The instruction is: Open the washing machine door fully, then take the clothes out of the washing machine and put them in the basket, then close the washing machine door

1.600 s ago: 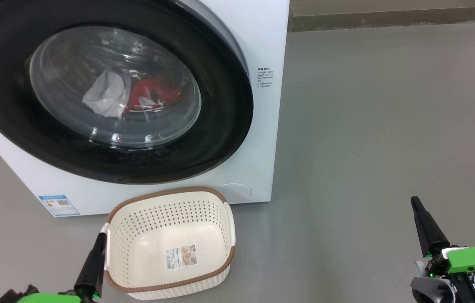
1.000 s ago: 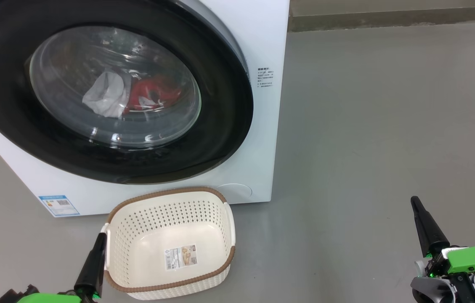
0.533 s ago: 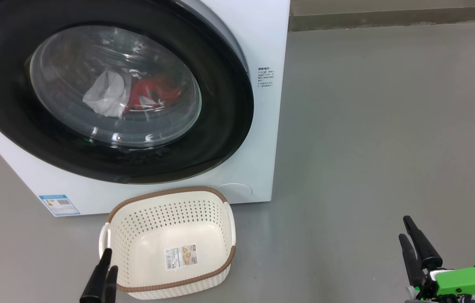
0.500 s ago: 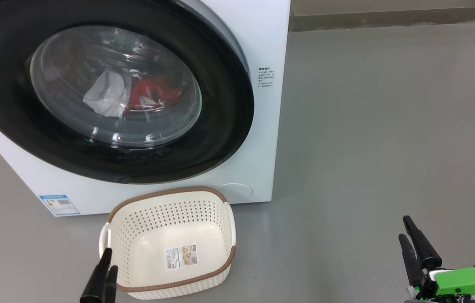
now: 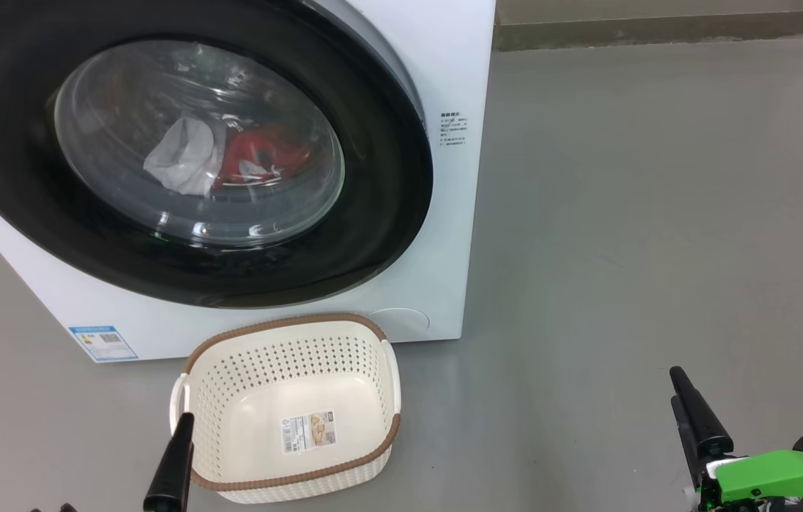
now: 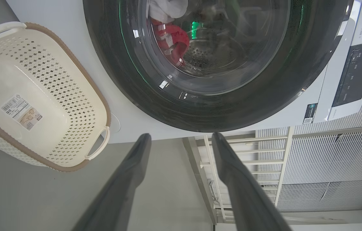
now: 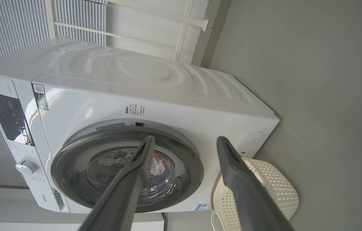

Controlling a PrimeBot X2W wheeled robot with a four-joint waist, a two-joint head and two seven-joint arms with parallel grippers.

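Observation:
The white washing machine point(image 5: 444, 235) stands at the upper left, and its black-rimmed door point(image 5: 387, 213) stands slightly ajar. Through the glass the clothes show in the drum, a white piece point(image 5: 184, 163) beside a red one point(image 5: 266, 153). On the floor in front sits the cream basket point(image 5: 287, 455) with nothing in it. My left gripper point(image 5: 183, 425) hovers at the basket's left rim. In the left wrist view that gripper point(image 6: 181, 138) is open, pointing below the door point(image 6: 264, 96). My right gripper point(image 5: 677, 387) is low at the right, and it shows open point(image 7: 185, 141) facing the door point(image 7: 71, 179).
Grey floor point(image 5: 657, 213) stretches to the right of the machine, up to a wall base strip point(image 5: 657, 28). The control panel and knob point(image 7: 26, 166) are on the machine's top front. White railings and slatted panels point(image 6: 328, 166) stand beyond the machine.
Both grippers have gone from shut to open and sunk lower in the head view. The head camera has shifted slightly. Door, clothes and basket have not moved.

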